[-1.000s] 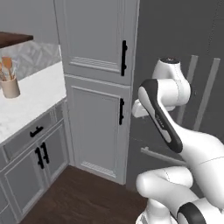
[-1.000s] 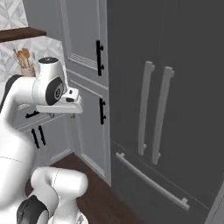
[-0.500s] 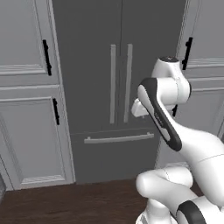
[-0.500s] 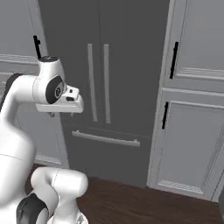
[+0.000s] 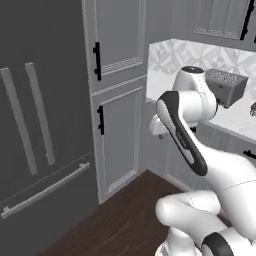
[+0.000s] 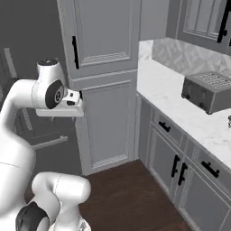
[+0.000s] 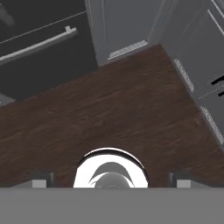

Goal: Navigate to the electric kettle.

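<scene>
Whether the electric kettle is here I cannot say for certain. The nearest candidate is a dark shape (image 5: 253,109) on the marble counter (image 6: 168,88) just past the toaster (image 5: 227,86), cut off by the right edge of the left base view (too little of it shows to tell what it is). The silver toaster stands on the counter against the patterned backsplash (image 5: 190,57), with grey base cabinets (image 6: 180,168) and their black handles below and upper cabinets (image 6: 203,20) above.

Where the counter ends, a tall grey pantry cabinet (image 5: 117,100) fills the corner. To its left stands a dark refrigerator (image 5: 35,125) with long vertical handles and a drawer bar.

The arm is folded in front of the pantry cabinet, and the gripper (image 7: 112,183) points down at the dark wooden floor (image 7: 113,109), well above it. Its two fingertips (image 7: 43,180) stand wide apart with nothing between them.
</scene>
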